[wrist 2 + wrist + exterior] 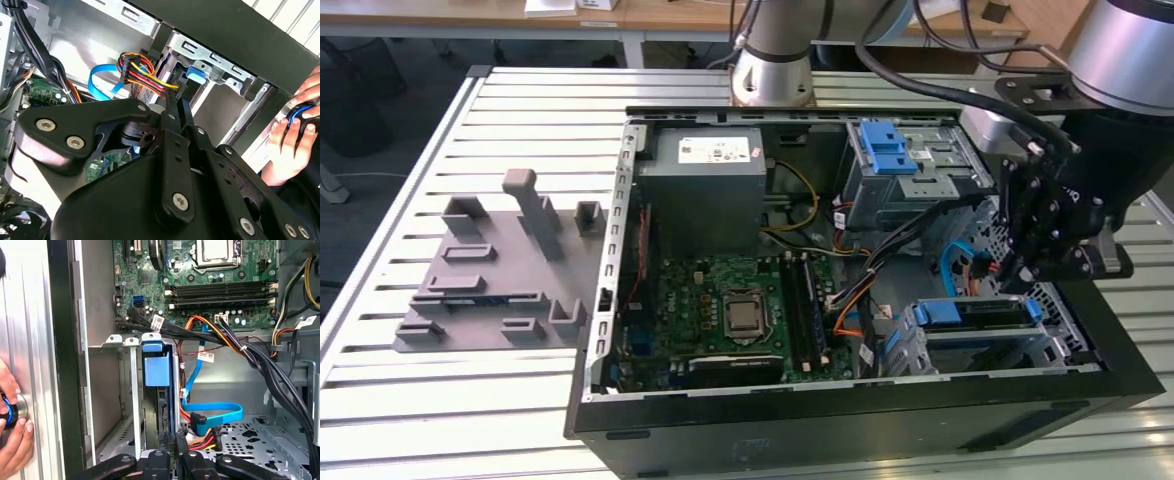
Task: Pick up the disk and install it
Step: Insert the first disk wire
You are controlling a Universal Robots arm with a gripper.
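Black metal pincer (175, 450) nearly closed, fingers narrow, tips holding multicoloured power plug (204, 439); silver disk in blue plastic carrier (156, 375) seated upright in grey drive cage (987, 340), just beyond tips, exterior view's right

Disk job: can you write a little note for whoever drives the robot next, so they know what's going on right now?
Hand: at the open top of the computer case, right at the disk's near end, holding the plug with the coloured cables.
Disk: in its blue carrier, standing in the metal bay by the case wall.
Done: the disk is in the bay.
Left: can't tell if it is pushed fully home, so check that.
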